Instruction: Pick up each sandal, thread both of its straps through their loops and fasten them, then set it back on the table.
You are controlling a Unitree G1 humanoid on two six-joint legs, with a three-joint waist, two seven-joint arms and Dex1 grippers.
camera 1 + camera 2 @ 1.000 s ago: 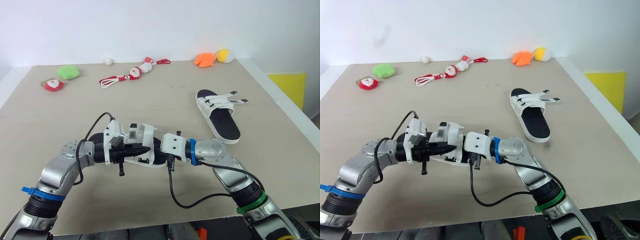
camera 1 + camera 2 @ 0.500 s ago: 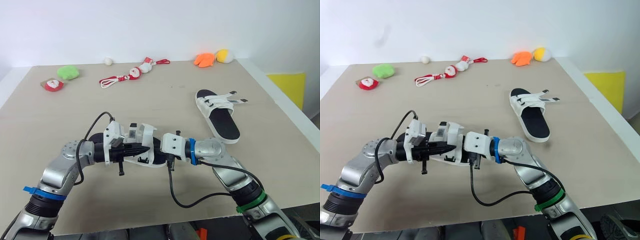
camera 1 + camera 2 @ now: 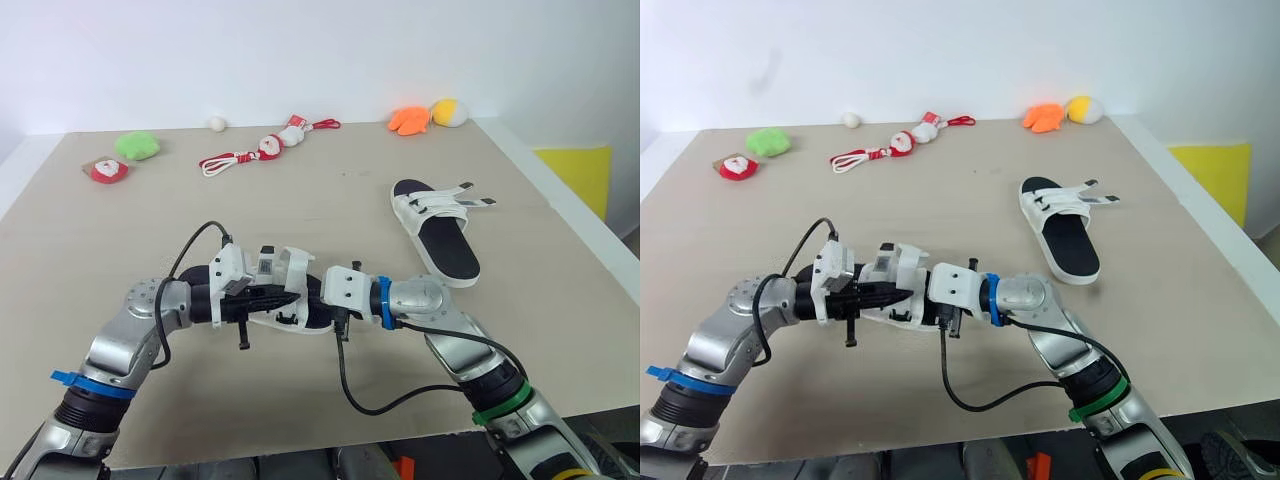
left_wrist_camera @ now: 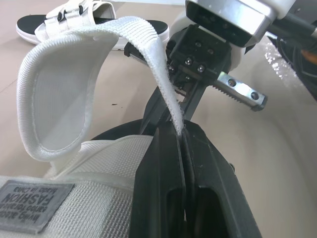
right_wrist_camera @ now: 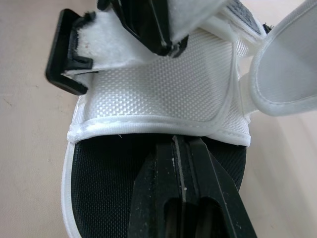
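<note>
At the sandal [image 5: 158,94], left gripper [image 4: 181,141] clamps the strap [image 4: 69,84] by its edge, right gripper [image 5: 181,148] sits closed; I judge a tug risks slippage.

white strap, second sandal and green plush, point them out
white strap [image 4: 69,84], left wrist view, inner face of its loop.
second sandal [image 3: 450,245], left eye view, on its black footbed.
green plush [image 3: 137,145], left eye view, on its middle.

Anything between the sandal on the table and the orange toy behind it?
No: bare table between the sandal and the orange toy, seen in the left eye view.
</note>
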